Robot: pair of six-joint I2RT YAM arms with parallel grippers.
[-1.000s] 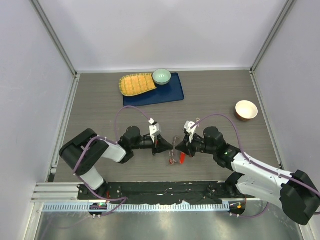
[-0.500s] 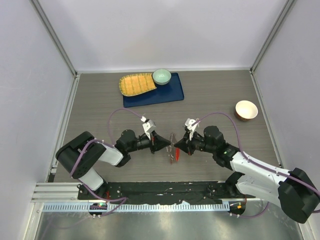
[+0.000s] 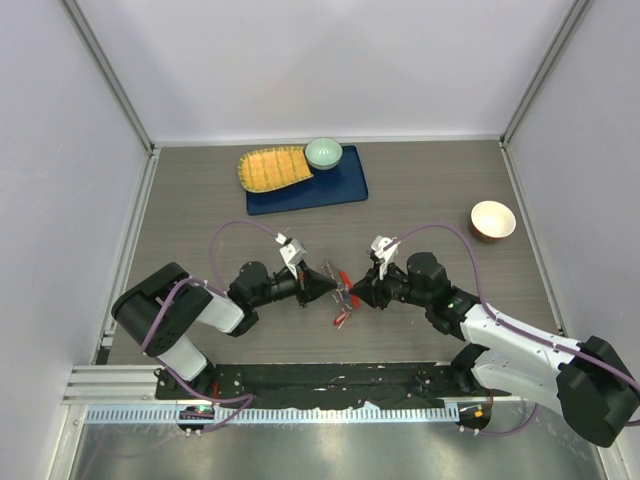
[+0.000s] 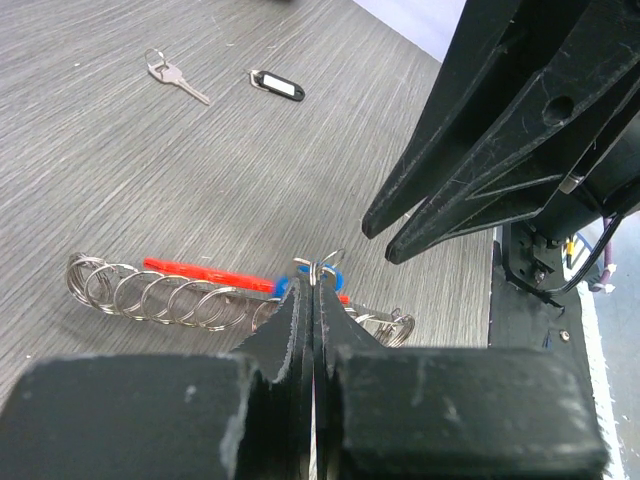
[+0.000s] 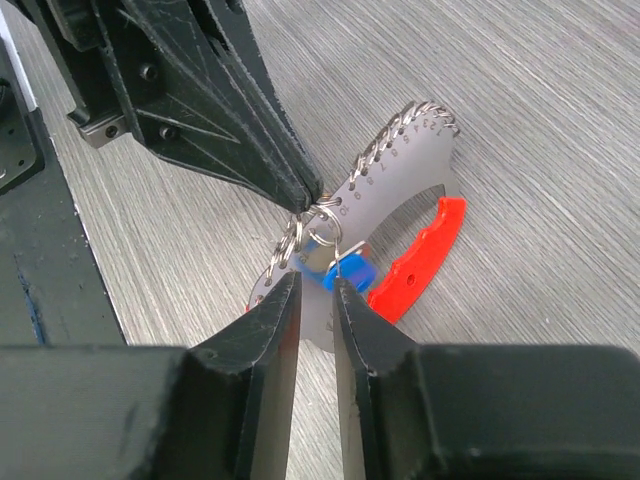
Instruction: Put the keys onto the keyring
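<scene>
- My left gripper [image 4: 315,300] is clamped tight on a small loop of the keyring [image 5: 400,135]. It holds it low over the desk [image 5: 560,90], between my two arms.
- My right gripper [image 5: 315,285] stands a narrow crack open. The blue key [image 5: 352,272] sits at its tips, not clearly pinched.
- The keyring looks light, loose and floppy, with its red tag [image 5: 420,260] hanging off it. The wire is likely springy and slick, so I would hold it by the loop itself.
- The key is tiny and stiff, best taken by its plastic head.
- I can make out nothing in either the green bowl [image 3: 323,152] on the blue tray [image 3: 340,188] or the tan bowl [image 3: 493,220].
</scene>
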